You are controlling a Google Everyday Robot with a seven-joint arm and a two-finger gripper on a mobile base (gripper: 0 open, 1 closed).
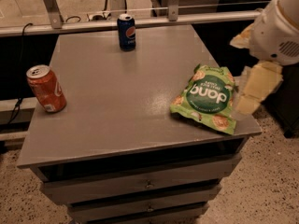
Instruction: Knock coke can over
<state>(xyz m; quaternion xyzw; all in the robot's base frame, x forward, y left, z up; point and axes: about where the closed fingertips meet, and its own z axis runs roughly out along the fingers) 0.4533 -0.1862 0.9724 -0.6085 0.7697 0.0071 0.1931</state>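
- The coke can [46, 88] is standing upright near the left edge of the tabletop [121, 106], about halfway back. It's red-orange with white script and you can see the silver top.
- There's nothing touching it, just bare grey surface all around.
- A dark blue Pepsi can [126, 31] is at the far edge, also upright and well apart from the coke can.
- A green snack bag [208, 97] is lying flat on the right side, close to the front right corner.
- The end effector [252, 94] is off the right edge of the tabletop, just beside the snack bag. It hangs down from the big white arm housing [280, 29] in the upper right corner. Honestly can't tell if it's released or clenched from this angle, but it's well apart from the coke can, basically on the opposite side.
- Under the tabletop there's a stack of grey drawers [148, 185] with little knobs.
- A metal rail [187, 18] runs along behind the tabletop, and the floor [271, 185] is speckled.
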